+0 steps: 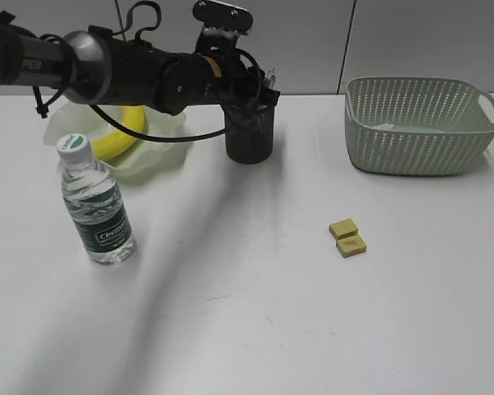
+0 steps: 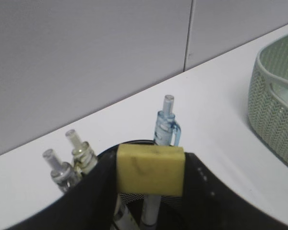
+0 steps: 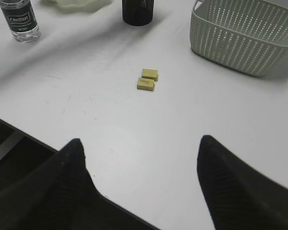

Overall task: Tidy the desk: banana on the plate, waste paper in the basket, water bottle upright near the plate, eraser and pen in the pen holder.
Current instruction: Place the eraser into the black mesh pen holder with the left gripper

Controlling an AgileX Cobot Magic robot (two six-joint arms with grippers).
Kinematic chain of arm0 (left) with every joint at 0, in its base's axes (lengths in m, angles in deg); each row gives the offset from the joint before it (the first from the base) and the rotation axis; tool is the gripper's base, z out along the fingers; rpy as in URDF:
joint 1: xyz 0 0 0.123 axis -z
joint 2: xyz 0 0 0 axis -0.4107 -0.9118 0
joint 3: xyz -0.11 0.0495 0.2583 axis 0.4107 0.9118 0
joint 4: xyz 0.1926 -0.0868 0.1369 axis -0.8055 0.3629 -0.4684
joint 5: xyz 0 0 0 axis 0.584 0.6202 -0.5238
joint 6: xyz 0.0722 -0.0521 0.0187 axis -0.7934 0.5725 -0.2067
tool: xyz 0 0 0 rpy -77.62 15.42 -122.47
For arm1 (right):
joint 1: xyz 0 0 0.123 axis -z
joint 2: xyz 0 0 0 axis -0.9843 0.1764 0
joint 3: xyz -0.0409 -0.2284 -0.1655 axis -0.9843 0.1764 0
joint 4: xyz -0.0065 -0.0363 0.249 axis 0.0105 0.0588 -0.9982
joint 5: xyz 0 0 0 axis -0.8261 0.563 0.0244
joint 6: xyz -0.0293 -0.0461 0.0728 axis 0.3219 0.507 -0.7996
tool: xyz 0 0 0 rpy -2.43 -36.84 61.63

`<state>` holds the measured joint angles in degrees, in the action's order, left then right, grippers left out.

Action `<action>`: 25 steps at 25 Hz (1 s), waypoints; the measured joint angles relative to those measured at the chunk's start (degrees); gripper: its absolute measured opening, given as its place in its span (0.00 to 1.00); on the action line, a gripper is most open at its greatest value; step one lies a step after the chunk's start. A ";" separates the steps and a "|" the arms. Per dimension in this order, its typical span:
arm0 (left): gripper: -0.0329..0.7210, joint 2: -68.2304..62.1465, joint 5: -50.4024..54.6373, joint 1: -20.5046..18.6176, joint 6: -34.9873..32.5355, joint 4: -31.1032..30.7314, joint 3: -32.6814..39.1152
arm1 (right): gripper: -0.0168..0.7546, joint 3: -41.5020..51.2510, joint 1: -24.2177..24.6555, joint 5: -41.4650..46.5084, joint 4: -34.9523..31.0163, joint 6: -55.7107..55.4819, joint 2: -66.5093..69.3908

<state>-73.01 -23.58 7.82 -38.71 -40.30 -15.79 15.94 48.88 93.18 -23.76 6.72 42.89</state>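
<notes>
My left gripper [image 2: 150, 165] is opening around a yellow eraser [image 2: 150, 168] right over the black mesh pen holder [image 1: 249, 136], which holds several pens [image 2: 167, 125]. Two more yellow erasers [image 1: 347, 238] lie on the white desk [image 1: 247, 313], also in the right wrist view [image 3: 148, 79]. The banana [image 1: 119, 136] lies in the pale green wavy plate [image 1: 152, 160]. The water bottle [image 1: 95, 206] stands upright in front of the plate. The basket [image 1: 420, 123] stands at the back right, something white inside it. My right gripper [image 3: 139, 146] is open and empty above the desk's near edge.
The left arm [image 1: 107, 66] stretches from the left across the plate to the pen holder. A grey wall runs behind the desk. The desk's front edge shows at the lower left of the right wrist view [image 3: 19, 129].
</notes>
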 joint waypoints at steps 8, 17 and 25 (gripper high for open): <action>0.48 0.67 -0.69 -0.18 0.00 0.00 0.00 | 0.76 0.00 0.00 0.00 0.00 0.00 0.00; 0.60 0.71 -1.26 -0.24 0.00 0.00 0.00 | 0.76 0.00 0.00 0.00 0.00 0.00 0.00; 0.61 4.21 -0.41 -0.24 0.06 0.00 0.00 | 0.76 0.00 0.00 0.00 0.00 0.00 0.00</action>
<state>-68.80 -23.99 7.58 -38.65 -40.30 -15.79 15.94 48.88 93.18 -23.76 6.72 42.89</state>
